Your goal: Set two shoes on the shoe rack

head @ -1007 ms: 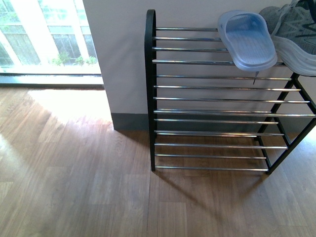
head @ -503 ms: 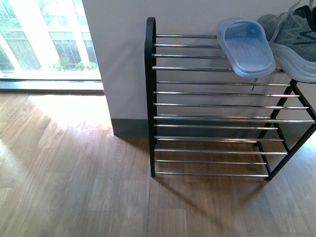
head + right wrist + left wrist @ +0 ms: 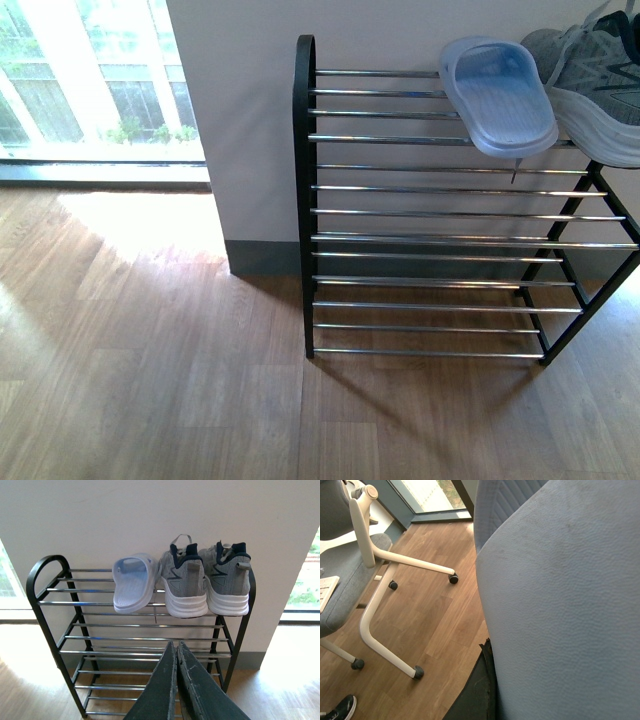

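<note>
Both shoes are grey knit sneakers with white soles, navy lining at the collar and dark streaks on the sides; they sit side by side, touching, heels outward, on the top shelf of the rack at its right end. Just beside them on the same shelf lies a pale blue slipper. The rack has a thin black frame and chrome rods, and its lower shelves carry nothing. No writing can be read on any shoe. The right gripper is clenched, fingers pressed together, holding nothing. The left wrist view shows mostly a grey chair; whether the left gripper is clenched cannot be told.
</note>
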You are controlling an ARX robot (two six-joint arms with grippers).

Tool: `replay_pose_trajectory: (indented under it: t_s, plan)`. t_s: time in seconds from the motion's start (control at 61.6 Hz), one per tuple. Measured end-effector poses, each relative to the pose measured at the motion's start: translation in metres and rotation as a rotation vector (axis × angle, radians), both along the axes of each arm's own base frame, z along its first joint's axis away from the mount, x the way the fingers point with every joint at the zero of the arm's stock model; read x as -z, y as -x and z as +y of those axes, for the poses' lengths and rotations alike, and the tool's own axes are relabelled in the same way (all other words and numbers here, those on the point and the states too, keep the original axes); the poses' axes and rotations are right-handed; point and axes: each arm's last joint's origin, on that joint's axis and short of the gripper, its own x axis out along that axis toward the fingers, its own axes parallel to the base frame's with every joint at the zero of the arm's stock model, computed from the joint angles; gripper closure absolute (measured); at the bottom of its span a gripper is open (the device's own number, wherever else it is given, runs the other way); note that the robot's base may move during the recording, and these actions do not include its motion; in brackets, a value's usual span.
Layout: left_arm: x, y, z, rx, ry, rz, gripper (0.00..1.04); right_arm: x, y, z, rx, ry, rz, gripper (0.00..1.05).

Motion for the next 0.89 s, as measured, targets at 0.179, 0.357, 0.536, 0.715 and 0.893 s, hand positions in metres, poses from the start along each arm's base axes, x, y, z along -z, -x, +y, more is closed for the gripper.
replay_pose_trajectory:
  t_s: [0.179, 0.357, 0.536, 0.715, 0.893]
  plan:
    - [0.0000, 0.0000, 0.0000, 0.000, 0.000, 0.000, 1.03, 0.0027, 0.0109, 0.0000, 0.001, 0.000, 0.005, 1.03]
    - [0.0000, 0.0000, 0.0000, 0.000, 0.000, 0.000, 1.03, 0.0029, 0.0112, 0.0000, 0.001, 0.000, 0.006, 1.03]
    - [0.0000, 0.0000, 0.0000, 0.000, 0.000, 0.000, 1.03, 0.0029, 0.0112, 0.0000, 0.001, 0.001, 0.006, 0.75]
    - [0.0000, 0.0000, 0.0000, 0.000, 0.000, 0.000, 1.03, 0.0028, 0.0113, 0.0001, -0.002, 0.001, 0.005, 0.47]
    - [0.0000, 0.0001, 0.0003, -0.005, -0.001, 0.000, 1.03, 0.0029, 0.0113, 0.0001, -0.004, 0.001, 0.006, 0.19]
